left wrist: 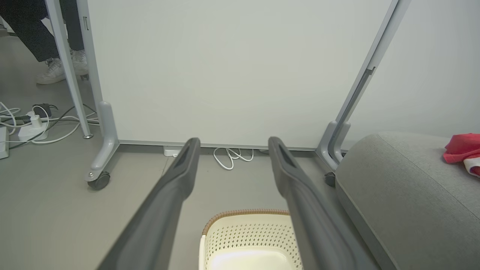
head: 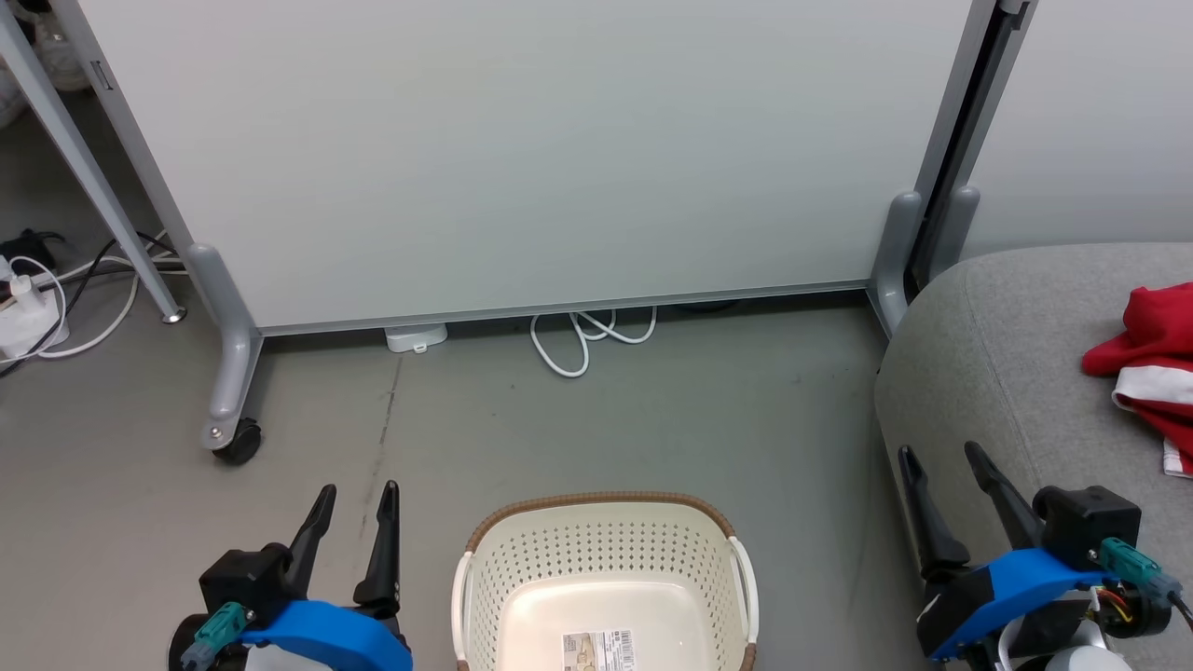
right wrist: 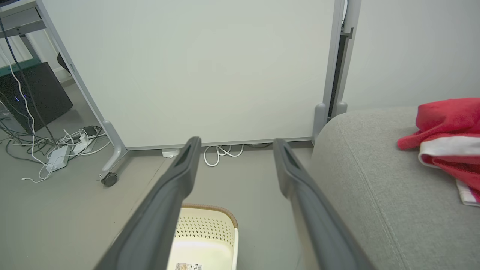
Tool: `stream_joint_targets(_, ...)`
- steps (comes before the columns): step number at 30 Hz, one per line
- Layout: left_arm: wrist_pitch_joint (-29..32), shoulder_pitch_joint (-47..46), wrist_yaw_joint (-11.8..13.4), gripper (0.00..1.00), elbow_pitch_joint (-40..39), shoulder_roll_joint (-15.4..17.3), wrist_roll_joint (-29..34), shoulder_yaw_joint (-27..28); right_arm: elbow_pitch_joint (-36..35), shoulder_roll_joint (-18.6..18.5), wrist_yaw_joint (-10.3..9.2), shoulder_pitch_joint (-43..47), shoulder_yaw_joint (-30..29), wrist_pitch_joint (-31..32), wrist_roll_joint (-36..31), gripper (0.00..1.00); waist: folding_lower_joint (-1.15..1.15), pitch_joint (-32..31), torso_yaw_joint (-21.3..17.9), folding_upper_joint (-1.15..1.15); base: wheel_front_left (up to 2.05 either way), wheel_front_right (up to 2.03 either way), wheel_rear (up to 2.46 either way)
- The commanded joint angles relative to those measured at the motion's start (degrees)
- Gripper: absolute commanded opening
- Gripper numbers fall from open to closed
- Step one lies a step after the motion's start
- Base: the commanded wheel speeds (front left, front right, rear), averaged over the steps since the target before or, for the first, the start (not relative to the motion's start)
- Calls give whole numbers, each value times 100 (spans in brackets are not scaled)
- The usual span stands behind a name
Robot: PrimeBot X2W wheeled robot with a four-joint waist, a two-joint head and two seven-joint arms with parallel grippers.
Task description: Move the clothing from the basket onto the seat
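Basket [head: 604,550]: empty, label [head: 598,650] bare. Clothing [head: 1151,359]: heaped on seat [head: 988,373]. L gripper [head: 359,499], R gripper [head: 937,454]: both spread wide, holding 0. Risk, prob.: R gripper swinging close could drag clothing off.

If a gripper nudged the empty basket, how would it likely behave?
The basket looks light: thin perforated plastic, nothing inside but a label. On the smooth floor it would probably slide rather than tip, being low and wide.

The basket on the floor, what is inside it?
Inside the basket I see a bare bottom with a paper label. Its near end is cut off by the picture's edge, so it is unseen. The red clothing lies on the seat.
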Motion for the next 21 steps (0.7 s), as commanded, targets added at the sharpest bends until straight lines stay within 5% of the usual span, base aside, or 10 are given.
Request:
stream_joint_targets(1,-16,57,-11,100,5,12,6,21,-24,23,1,111,-26,-5,-31,100,0,1,-6,0,0,0,0)
stream_joint_targets(15,-16,34,-11,100,13,-26,11,-40,-66,51,1,198,-29,34,12,100,0,28,-74,0,0,0,0)
stream_joint_targets(16,0,47,0,0,7,-29,2,-28,-45,36,0,103,-29,26,-21,0,1,28,-76,0,0,0,0)
stream_joint_targets(21,42,274,0,0,219,-99,-17,-28,219,51,0,192,-28,38,5,0,1,29,-80,0,0,0,0)
